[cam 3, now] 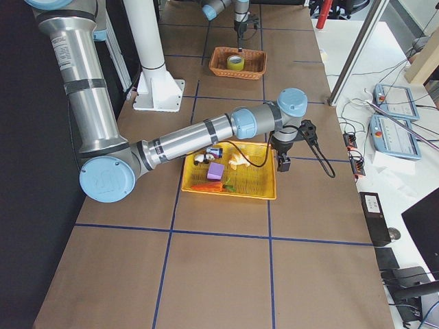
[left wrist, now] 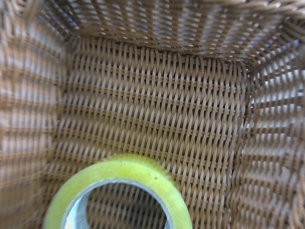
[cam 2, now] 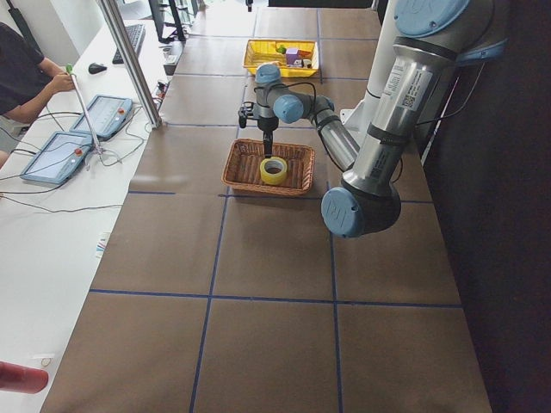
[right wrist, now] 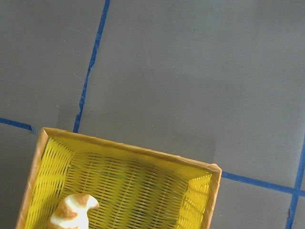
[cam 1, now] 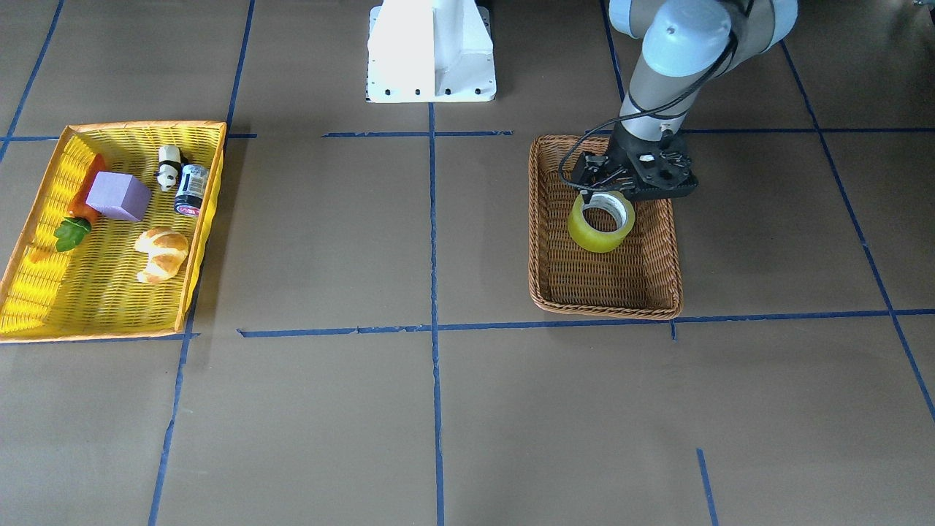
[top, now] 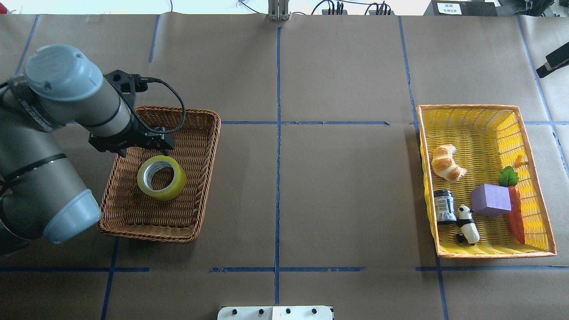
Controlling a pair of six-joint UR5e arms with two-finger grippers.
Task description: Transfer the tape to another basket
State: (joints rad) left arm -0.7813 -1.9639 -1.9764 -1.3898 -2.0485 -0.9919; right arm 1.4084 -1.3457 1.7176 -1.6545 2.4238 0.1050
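Observation:
The yellow tape roll [top: 161, 178] is inside the brown wicker basket [top: 202, 178], its open core facing up; it also shows in the front view [cam 1: 600, 223] and low in the left wrist view [left wrist: 119, 191]. My left gripper [cam 1: 613, 191] points down into the basket, toward the tape. I cannot tell whether its fingers are open or hold the tape. My right gripper [cam 3: 282, 163] shows in the right side view, hanging near the yellow basket's edge; I cannot tell its state.
The yellow mesh basket [top: 540, 178] at the robot's right holds a croissant [top: 446, 162], a purple block [top: 490, 200], a carrot [top: 515, 215], a small can [top: 443, 206] and a panda figure [top: 467, 224]. Bare brown table with blue tape lines lies between the baskets.

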